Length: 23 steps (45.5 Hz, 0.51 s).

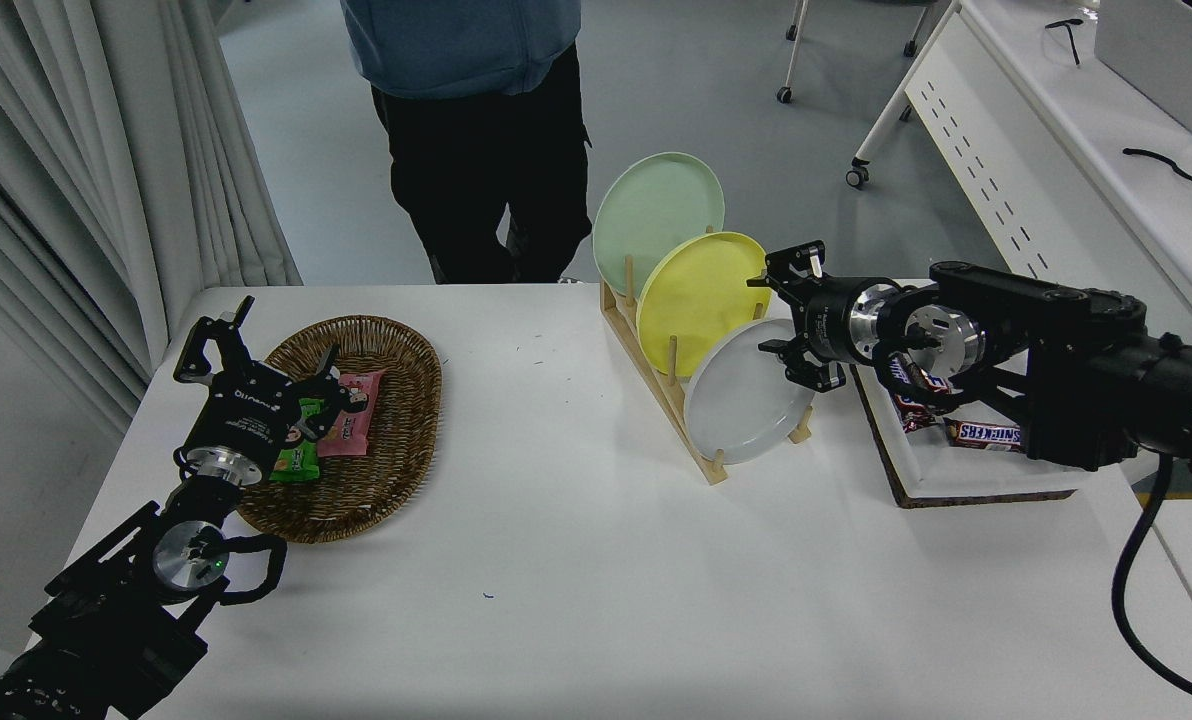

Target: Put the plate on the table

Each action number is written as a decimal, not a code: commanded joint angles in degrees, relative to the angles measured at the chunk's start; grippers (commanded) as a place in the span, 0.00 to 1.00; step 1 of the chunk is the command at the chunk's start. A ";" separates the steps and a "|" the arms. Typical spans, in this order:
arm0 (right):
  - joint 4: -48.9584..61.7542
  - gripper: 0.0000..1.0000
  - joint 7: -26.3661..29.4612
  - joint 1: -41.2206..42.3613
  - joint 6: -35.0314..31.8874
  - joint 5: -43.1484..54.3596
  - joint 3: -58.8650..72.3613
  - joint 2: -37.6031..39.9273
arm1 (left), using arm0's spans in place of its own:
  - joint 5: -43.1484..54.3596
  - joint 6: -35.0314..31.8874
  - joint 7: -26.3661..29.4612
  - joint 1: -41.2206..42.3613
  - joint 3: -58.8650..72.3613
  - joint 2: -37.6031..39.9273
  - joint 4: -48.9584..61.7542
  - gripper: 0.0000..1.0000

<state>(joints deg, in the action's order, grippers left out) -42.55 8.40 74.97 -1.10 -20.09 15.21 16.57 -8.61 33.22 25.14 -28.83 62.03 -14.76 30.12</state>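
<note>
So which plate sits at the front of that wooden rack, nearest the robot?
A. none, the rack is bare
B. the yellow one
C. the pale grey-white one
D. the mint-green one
C: the pale grey-white plate leans in the wooden rack's nearest slot, ahead of the yellow plate and mint-green plate.

Table (576, 560): basket (396, 440), rack (656, 385), tray (956, 485).
</note>
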 commanded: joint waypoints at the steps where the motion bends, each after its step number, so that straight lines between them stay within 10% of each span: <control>1: -0.25 0.71 0.30 -0.18 -1.80 0.41 -0.18 -0.05 | 0.00 0.00 0.00 0.00 0.02 0.00 0.02 1.00; 23: 0.19 0.48 0.30 -0.44 -3.74 0.67 -0.27 -0.49 | 0.00 0.00 0.00 0.00 -0.06 0.00 -0.06 1.00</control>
<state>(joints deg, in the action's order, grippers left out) -42.49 8.72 74.71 -4.37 -19.56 15.00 16.34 -8.61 33.22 25.14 -28.83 62.02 -14.74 30.12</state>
